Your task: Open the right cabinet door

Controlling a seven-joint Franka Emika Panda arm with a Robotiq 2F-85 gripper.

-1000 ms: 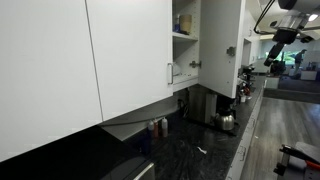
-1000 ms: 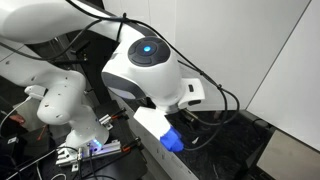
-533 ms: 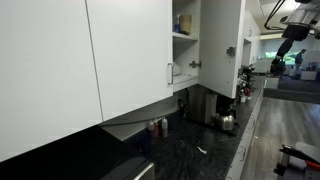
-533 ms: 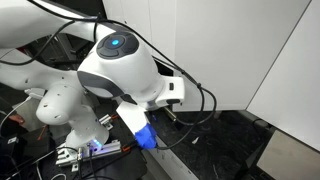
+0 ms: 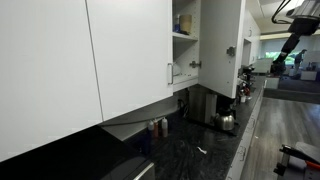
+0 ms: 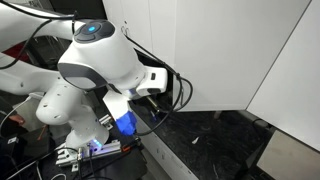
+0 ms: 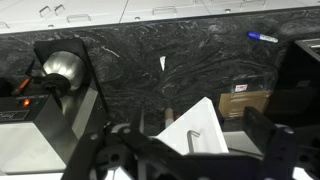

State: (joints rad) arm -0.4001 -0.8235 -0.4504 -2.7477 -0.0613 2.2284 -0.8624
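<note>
- Kitchen wall of glossy white cabinets above a black marbled counter point(image 5: 190, 155), seen from the near end in an exterior view.
- Nearest: large plain white panel point(image 5: 40, 70), no handle. Just past it, the wider white door point(image 5: 130, 50), with its silver handle point(image 5: 169, 73) upright at the far edge.
- Next along, an exposed compartment point(image 5: 184, 28) with shelves on show.
- Then the right cabinet door point(image 5: 222, 45): narrow, tall, long axis upright, seemingly swung out rather than flush with its neighbour. Judged open already, or nearly so.
- Below that door, on the counter, a kettle point(image 5: 227, 121).
- Farthest down the room, the gripper point(image 5: 284, 58) at the dark end of the arm, well apart from the door and beyond it. Door therefore back toward the camera from the fingers.
- Wrist view, looking down: fingers point(image 7: 115, 150) spread wide, gripping nothing. Low between them, a white panel with slim silver bar point(image 7: 192, 135), probably the door's handle edge, though not certain.
- For any further pull: back along the cabinet line, jaws set across the upright bar, closing sideways.
- Elsewhere in an exterior view, the arm's white body point(image 6: 95, 55) beside plain white panels, with the counter and the cabinet door visible.
</note>
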